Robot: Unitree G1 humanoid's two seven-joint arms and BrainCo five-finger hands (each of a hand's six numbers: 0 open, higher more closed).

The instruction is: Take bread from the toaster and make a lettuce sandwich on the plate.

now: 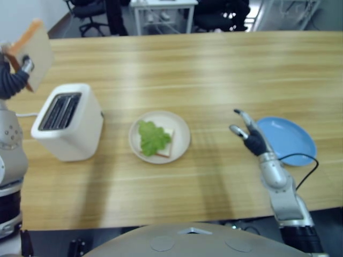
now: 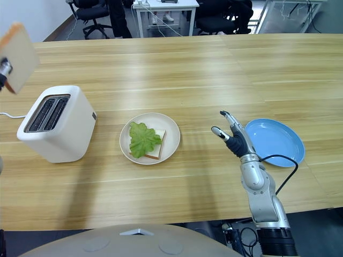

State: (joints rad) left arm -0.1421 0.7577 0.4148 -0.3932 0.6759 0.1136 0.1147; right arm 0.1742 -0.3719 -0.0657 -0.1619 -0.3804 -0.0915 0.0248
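– Wooden desk (image 2: 161, 64) stretches wide, with office chairs (image 1: 91, 16) beyond its far edge. What stands on it?
– One white toaster (image 2: 53, 126) near the left edge, slots facing up. Just right of it, toward the middle of the desk, a pale plate (image 2: 174, 140) carries a bread slice (image 2: 159, 145) with a lettuce leaf (image 2: 140, 139) lying on top.
– Any other bread?
– Yes, raised in the air above the left edge, beyond the toaster. The left hand (image 1: 16, 72) has its fingers closed on a toast slice (image 1: 35, 51), which is held tilted.
– And the right hand (image 2: 236, 140)?
– It is over the desk toward the right edge, fingers straight and spread, holding nothing, just beside a blue plate (image 2: 276, 140). A black cable (image 2: 284, 166) loops by its forearm.
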